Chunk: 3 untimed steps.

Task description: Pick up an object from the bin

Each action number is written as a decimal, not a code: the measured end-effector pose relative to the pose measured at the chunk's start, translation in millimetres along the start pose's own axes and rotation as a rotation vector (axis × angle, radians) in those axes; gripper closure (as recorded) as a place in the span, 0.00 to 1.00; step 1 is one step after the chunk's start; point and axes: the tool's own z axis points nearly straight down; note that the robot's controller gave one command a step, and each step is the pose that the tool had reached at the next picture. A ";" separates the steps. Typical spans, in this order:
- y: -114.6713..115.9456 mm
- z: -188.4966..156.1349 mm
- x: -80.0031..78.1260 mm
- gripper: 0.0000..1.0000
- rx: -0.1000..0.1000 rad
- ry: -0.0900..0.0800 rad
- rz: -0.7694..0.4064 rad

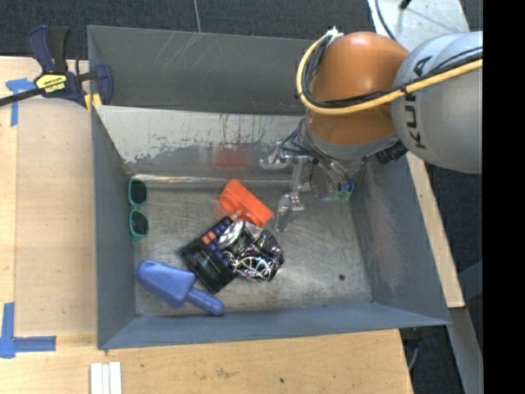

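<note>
the gripper [289, 202] hangs toward the back of the bin [385, 245], just beside the right end of an orange block [244, 202]. how far the claw is open i cannot tell. in front of the block a black keypad [210, 255] and a wiry tangle [259, 258] lie touching. the floor is bare toward the right wall. green sunglasses [136, 209] lie along the left wall, and a blue scoop [174, 284] lies near the front-left corner.
</note>
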 end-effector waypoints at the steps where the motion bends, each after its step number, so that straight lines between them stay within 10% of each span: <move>1: 18.1 41.4 17.4 0.00 -0.003 0.008 -0.258; 2: 33.2 89.8 10.1 1.00 -0.003 0.004 -0.395; 3: 33.1 89.8 10.1 1.00 -0.003 0.004 -0.395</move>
